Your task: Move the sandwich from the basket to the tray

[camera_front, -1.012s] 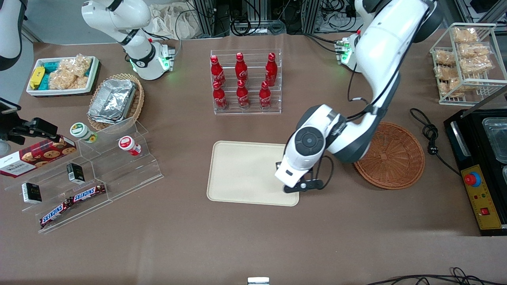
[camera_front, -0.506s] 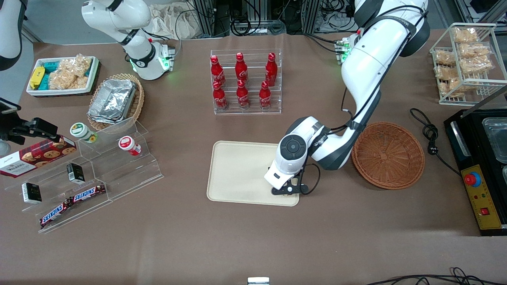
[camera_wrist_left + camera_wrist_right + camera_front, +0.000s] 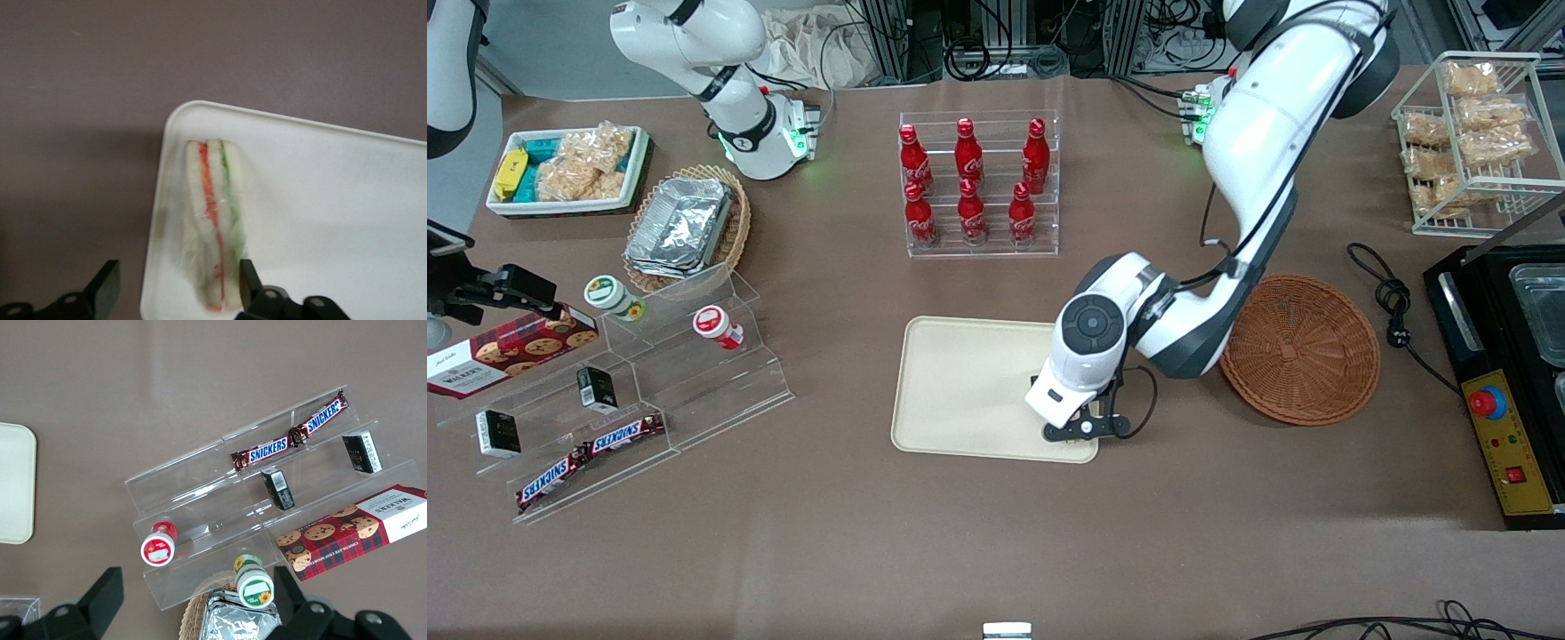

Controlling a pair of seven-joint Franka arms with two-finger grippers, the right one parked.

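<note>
The sandwich (image 3: 215, 227), a clear-wrapped white wedge with red and green layers, lies on the cream tray (image 3: 320, 220) close to one rounded corner. My left gripper (image 3: 177, 277) is open above it. Its two black fingers (image 3: 107, 288) stand wide apart on either side of the sandwich's end, and the sandwich is close to one of them. In the front view the gripper (image 3: 1083, 428) hangs over the tray (image 3: 960, 391) at the corner nearest the basket, and the arm hides the sandwich. The reddish-brown wicker basket (image 3: 1303, 348) stands empty beside the tray.
A clear rack of red bottles (image 3: 978, 187) stands farther from the front camera than the tray. A black power cord (image 3: 1392, 302) and a black machine (image 3: 1507, 373) lie at the working arm's end. A clear stepped snack display (image 3: 640, 391) stands toward the parked arm's end.
The gripper is still over the tray's basket-side corner. In the last half second the wrist has lowered slightly.
</note>
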